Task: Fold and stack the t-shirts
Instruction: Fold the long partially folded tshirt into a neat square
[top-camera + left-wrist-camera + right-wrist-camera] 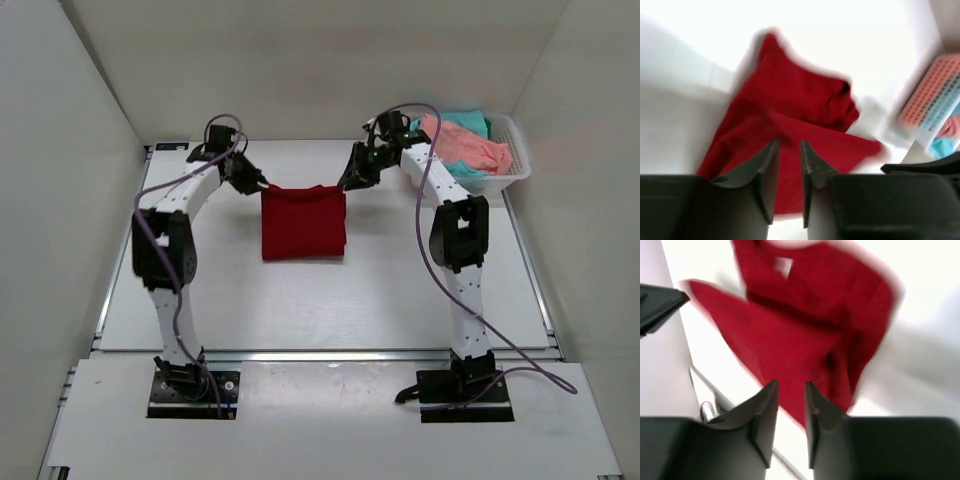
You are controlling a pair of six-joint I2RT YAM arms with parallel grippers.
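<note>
Left gripper (789, 144): fingers drawn almost together with only a narrow slit between them. We judge it is pinching the far left corner of the dark red t-shirt (303, 225).
Right gripper (790, 384): likewise nearly closed, and we judge it is pinching the far right corner of the same shirt.
Dark red t-shirt: near the far edge of the table (300, 300), midway between its left and right edges. The near hem is stretched between both claws, and the rest spreads toward the near edge.
Step in hand: we read this as folding the near hem over toward the far edge.
Doing it well: we should move both claws together at equal height with the hem taut, lay corner on corner, then release.
Basket (520, 160): at the far right corner, holding the salmon pink t-shirt (472, 148) and the teal t-shirt (468, 122).
</note>
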